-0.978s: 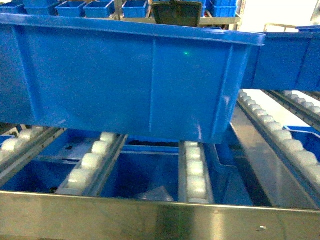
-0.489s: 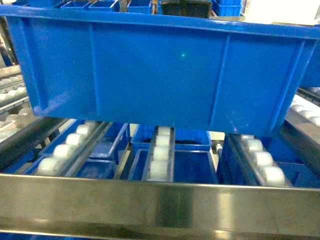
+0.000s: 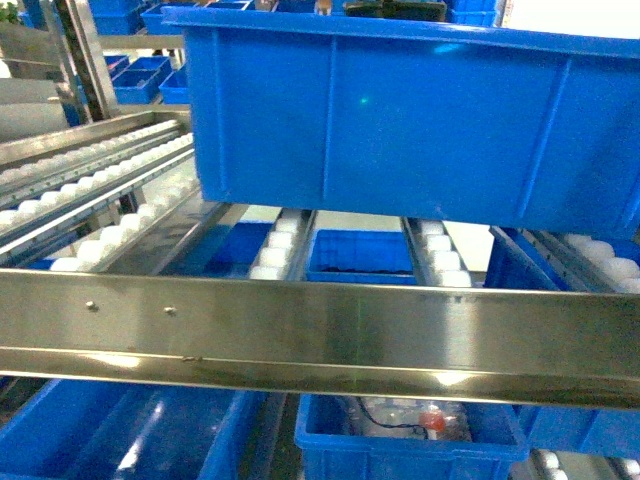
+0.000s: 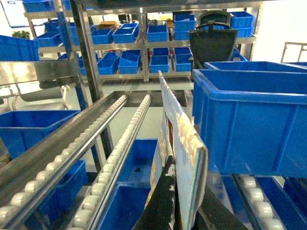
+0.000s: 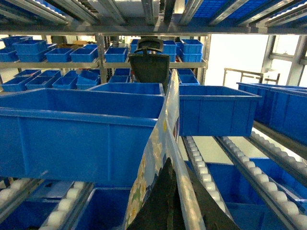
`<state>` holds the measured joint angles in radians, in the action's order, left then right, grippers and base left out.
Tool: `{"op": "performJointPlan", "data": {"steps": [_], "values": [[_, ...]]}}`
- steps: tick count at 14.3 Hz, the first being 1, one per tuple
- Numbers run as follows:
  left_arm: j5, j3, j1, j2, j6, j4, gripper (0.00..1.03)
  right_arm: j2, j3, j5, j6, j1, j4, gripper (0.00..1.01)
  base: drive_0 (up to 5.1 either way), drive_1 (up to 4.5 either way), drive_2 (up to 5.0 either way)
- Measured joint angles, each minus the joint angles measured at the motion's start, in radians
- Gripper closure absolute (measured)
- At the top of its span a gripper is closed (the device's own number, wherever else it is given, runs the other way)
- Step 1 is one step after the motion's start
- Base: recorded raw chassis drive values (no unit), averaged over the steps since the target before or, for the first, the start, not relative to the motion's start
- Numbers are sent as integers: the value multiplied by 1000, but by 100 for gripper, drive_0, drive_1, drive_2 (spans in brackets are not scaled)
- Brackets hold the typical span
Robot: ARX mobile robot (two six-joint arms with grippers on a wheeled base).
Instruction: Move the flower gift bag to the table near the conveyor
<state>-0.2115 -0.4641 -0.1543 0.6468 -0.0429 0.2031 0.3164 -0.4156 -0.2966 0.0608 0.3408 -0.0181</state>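
both grippers are holding up the flower gift bag (image 4: 180, 143) by the conveyor (image 3: 290, 330).

the left gripper (image 4: 180, 211) and the right gripper (image 5: 172, 201) are each pinching the bag's bottom edge, and the bag is sticking up beside a blue bin (image 4: 249, 120) over the white rollers (image 4: 115, 153).

A large blue bin (image 3: 420, 115) is seen resting on the conveyor (image 3: 280, 245) rollers, just behind a steel rail (image 3: 320, 325).
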Motion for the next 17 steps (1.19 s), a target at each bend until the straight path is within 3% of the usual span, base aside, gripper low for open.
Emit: {"op": "performJointPlan", "data": {"steps": [17], "values": [[0,0,0,0,0,0,101,2,0,0,0,0,-2,99,-445,27,417]]}}
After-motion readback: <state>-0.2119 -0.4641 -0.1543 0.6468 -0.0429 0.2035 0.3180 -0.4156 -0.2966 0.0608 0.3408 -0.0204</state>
